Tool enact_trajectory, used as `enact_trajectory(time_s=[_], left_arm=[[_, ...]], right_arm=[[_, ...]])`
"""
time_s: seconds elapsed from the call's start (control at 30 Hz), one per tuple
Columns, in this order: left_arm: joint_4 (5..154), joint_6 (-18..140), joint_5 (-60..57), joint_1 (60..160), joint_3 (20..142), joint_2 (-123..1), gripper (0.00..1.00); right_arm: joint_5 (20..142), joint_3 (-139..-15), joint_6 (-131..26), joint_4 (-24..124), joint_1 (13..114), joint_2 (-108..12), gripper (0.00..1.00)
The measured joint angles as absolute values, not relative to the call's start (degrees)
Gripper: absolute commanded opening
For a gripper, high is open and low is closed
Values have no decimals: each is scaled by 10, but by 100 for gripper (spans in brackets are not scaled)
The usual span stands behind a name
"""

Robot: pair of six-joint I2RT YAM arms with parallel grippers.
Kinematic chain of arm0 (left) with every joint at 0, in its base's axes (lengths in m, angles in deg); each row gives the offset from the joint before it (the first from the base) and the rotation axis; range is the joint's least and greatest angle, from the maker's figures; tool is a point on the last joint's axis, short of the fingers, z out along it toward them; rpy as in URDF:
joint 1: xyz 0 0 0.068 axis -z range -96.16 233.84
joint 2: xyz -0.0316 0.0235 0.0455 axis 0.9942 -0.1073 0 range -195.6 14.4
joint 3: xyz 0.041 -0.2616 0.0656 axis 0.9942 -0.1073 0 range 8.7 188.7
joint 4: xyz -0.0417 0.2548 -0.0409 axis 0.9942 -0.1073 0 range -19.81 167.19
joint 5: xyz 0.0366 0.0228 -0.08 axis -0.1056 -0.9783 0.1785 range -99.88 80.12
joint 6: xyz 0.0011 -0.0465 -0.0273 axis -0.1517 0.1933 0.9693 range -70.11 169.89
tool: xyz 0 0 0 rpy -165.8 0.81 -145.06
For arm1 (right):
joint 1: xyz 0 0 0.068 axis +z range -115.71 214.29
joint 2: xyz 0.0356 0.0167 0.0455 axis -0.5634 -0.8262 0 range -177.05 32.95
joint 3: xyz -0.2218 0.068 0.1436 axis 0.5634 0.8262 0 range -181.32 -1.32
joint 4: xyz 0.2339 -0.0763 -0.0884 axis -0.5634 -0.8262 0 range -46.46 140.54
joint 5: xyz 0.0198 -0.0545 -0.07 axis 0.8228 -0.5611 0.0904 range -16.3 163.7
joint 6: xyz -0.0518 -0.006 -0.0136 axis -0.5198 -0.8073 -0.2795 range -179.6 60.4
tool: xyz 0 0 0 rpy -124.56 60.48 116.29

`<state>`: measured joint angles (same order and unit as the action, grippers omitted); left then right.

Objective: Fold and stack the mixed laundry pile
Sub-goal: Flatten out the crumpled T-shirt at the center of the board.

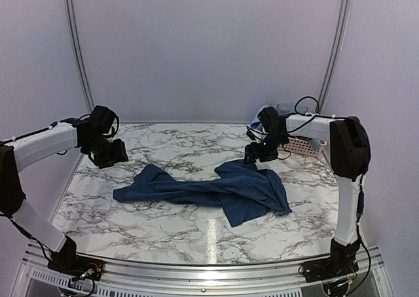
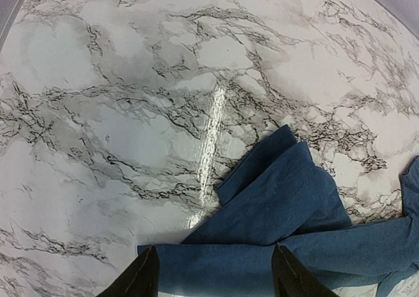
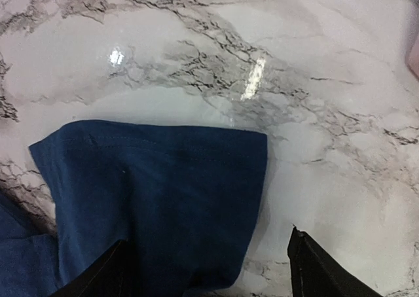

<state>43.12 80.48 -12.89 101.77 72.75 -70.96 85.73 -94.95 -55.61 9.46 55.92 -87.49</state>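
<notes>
The right gripper [image 3: 209, 271] stands with its jaws wide and nothing between them. It hovers just left of the pink perforated basket [image 1: 300, 145], over a hemmed end of the dark blue shirt [image 3: 163, 192]. The left gripper [image 2: 213, 280] is likewise spread and empty, well apart from the basket toward the opposite side. The shirt's other narrow end lies below its fingertips [image 2: 141, 277].

The shirt lies stretched out and twisted, its broader bunched part near the basket on the near-left side and its thin tail running away from the basket.

It looks like a light, limp knit that would sag and drape from any pinch and probably slide easily on the glossy marble table [image 1: 163, 238]. It is not fragile. The stitched hems at the two ends seem the best places to pinch, taking a single layer so the twist can be pulled flat.

The basket is mostly hidden behind the right arm. Paler blue and grey cloth [image 1: 275, 110] is heaped at its far end, possibly several pieces
</notes>
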Motion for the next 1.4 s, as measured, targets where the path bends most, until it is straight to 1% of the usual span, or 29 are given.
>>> enact_trajectory(time_s=[0.07,0.17,0.23,0.27,0.3,0.33,0.37,0.4,0.43,0.5,0.6,0.7,0.83,0.97,1.2,1.3,1.4], left_arm=[[431,803,-129,1018,728,-712,63],[431,798,-129,1018,728,-721,65],[431,794,-129,1018,728,-729,65],[431,792,-129,1018,728,-733,65],[431,791,-129,1018,729,-737,65],[431,791,-129,1018,729,-740,65],[431,790,-129,1018,732,-744,65],[431,789,-129,1018,734,-748,65],[431,788,-130,1018,738,-753,67],[433,782,-130,1018,748,-766,73],[438,766,-128,1018,771,-796,79],[452,746,-118,1018,794,-830,80],[472,724,-97,1018,803,-864,80],[487,723,-86,1017,783,-860,81],[501,746,-72,987,662,-757,80],[508,764,-63,971,611,-712,78],[517,779,-57,962,576,-701,73]], right_arm=[[835,-957,-560,91,567,-896,76],[802,-967,-568,89,575,-922,74],[791,-979,-571,88,576,-929,70],[786,-984,-571,89,576,-933,66],[781,-990,-575,89,577,-939,58],[778,-996,-576,89,578,-944,46],[774,-1003,-580,89,579,-949,27],[771,-1011,-583,88,579,-954,6],[769,-1018,-584,89,579,-959,0],[768,-1039,-584,85,579,-971,0],[776,-1056,-583,78,580,-978,0],[786,-1065,-581,73,583,-964,0],[799,-1078,-576,69,585,-905,0],[809,-1104,-573,76,585,-813,0],[816,-1084,-572,97,585,-664,0],[816,-1057,-570,103,585,-636,0],[819,-1026,-566,106,585,-627,0]])
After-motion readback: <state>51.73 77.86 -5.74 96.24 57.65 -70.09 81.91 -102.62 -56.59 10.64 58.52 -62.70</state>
